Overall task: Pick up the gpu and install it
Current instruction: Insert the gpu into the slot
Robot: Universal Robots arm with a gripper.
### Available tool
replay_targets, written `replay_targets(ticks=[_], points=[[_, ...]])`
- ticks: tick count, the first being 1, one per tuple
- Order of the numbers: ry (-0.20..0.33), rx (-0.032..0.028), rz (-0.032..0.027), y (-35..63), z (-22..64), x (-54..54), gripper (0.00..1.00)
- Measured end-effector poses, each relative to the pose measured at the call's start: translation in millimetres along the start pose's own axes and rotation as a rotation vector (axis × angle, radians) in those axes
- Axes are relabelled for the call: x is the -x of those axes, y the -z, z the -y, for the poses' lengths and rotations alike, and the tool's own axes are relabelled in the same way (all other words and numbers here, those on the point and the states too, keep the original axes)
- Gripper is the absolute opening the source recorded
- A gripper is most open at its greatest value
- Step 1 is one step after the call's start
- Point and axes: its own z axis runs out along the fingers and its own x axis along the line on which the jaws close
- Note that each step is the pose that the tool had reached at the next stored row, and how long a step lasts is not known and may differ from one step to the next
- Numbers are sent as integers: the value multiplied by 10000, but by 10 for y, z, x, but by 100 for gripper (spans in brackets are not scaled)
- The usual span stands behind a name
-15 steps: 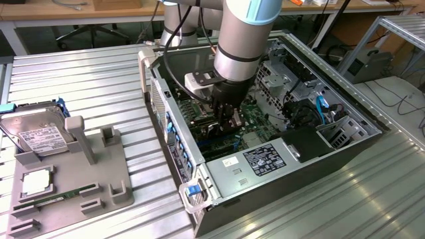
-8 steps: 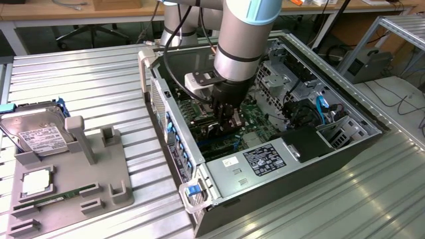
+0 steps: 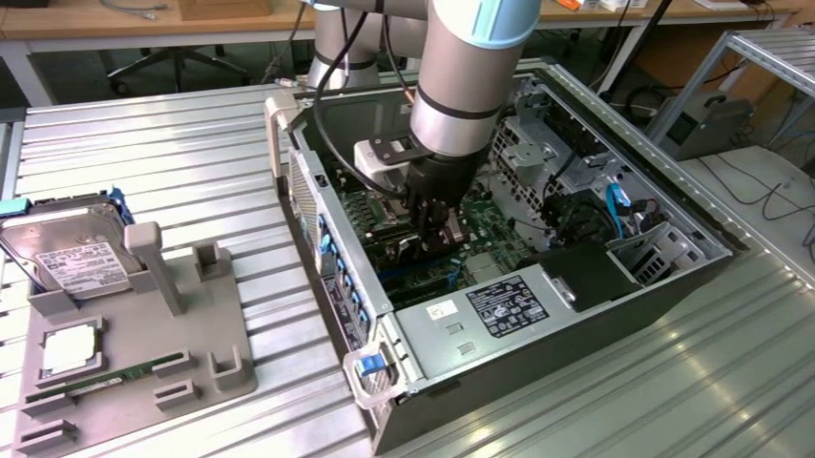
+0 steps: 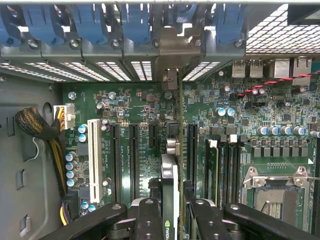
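Observation:
My gripper (image 3: 437, 232) reaches down into the open computer case (image 3: 598, 315) and is shut on the gpu (image 4: 170, 172). In the wrist view the card shows edge-on, thin and upright, running between my two black fingers (image 4: 149, 220) toward the rear wall of the case. Its silver end bracket (image 4: 170, 80) sits at the open rear slot, between the perforated covers. The card stands over the green motherboard (image 4: 135, 105), in line between the long black expansion slots (image 4: 134, 150). In the exterior view the gpu (image 3: 418, 254) is a dark shape under the fingers. Whether it sits fully in its slot cannot be told.
A row of blue slot clips (image 4: 135, 22) lines the rear wall. The CPU socket (image 4: 275, 192) and a sleeved cable bundle (image 4: 35, 125) flank the card. On the exterior view's left, a grey fixture (image 3: 191, 324) holds a silver hard drive (image 3: 76, 253) and a green RAM stick (image 3: 109, 377).

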Motion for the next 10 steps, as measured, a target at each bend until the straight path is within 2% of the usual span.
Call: replay_targets(ticks=[10], points=[[1,-1,1,-1,-4,0,27]])
